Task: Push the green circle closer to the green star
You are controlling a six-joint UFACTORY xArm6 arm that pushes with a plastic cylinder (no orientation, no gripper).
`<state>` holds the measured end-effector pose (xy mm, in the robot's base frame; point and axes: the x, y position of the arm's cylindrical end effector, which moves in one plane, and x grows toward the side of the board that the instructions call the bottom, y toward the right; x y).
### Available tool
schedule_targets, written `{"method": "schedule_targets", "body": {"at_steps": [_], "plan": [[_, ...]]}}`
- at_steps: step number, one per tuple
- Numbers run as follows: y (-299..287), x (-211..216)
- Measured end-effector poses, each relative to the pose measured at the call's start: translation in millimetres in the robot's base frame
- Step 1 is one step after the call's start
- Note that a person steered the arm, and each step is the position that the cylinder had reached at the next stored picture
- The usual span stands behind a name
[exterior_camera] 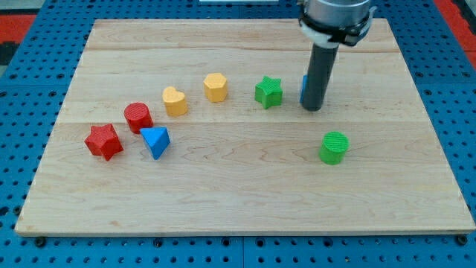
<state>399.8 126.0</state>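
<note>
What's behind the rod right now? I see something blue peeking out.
Behind the rod, just above my tip, a sliver of a blue block shows at the rod's left edge. The rest is covered, so its shape cannot be told. The green star sits to its left.

Our arm enters from the view's top, right of centre, its grey wrist housing cut off by the frame edge. From it our straight dark rod hangs upright, and my tip (313, 109) rests low at the counter (223, 193).
</note>
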Motion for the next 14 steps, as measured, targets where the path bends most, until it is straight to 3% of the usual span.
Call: {"method": "schedule_targets", "body": {"at_steps": [1, 2, 3, 4, 5, 10, 12, 14], "plan": [[47, -42], [81, 4], [74, 73], [41, 129], [18, 146], [20, 76], [52, 62], [16, 58]]}}
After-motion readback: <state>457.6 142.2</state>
